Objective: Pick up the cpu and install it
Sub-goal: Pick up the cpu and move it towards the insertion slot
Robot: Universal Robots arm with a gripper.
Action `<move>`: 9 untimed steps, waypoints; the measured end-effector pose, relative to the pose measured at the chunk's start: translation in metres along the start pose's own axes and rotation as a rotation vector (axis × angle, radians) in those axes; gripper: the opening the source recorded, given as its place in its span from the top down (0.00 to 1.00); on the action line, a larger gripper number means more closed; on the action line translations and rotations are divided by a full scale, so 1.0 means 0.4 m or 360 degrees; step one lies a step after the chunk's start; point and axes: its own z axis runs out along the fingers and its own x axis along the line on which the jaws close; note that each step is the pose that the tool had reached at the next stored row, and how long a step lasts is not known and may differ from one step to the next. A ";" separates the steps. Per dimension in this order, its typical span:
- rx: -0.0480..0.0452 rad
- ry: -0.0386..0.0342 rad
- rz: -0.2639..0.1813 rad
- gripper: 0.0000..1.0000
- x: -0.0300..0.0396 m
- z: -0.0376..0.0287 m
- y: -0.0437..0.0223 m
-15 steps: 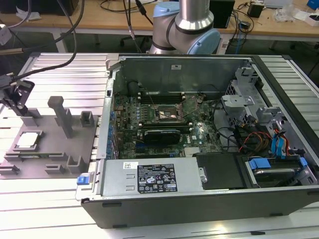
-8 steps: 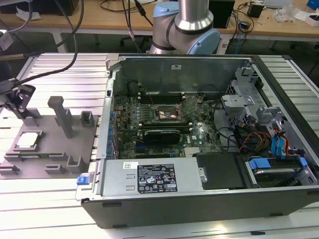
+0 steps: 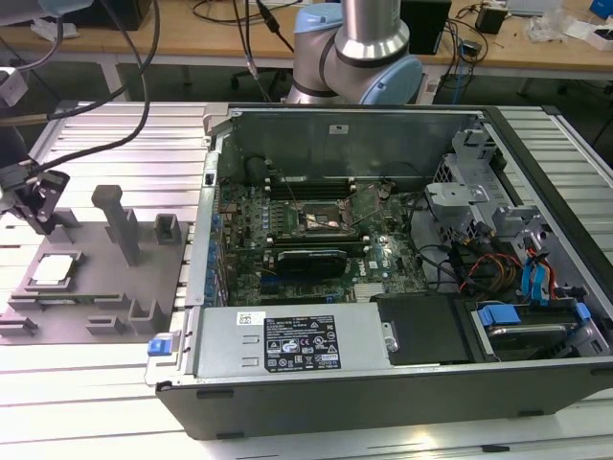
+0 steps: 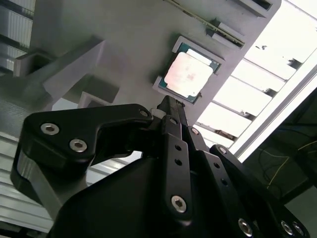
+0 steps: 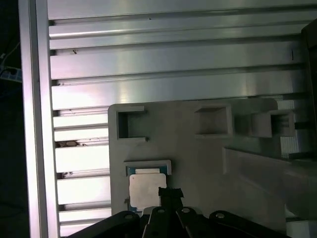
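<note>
cpu | silvery square chip | lying flat | recessed in grey fixture

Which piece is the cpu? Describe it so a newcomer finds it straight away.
Start at the open computer case; on the exterior view's left of it lies a grey fixture plate. In a shallow square pocket of that plate sits the cpu. It is the one thin, silvery-white square among the grey upright blocks.

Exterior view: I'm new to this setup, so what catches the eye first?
The open computer case with its green motherboard dominates the middle. At the exterior view's left, the cpu lies on a grey fixture, with the gripper close by it.
</note>
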 end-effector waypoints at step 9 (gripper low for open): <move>0.0000 0.0000 0.0000 0.89 0.020 0.052 -0.010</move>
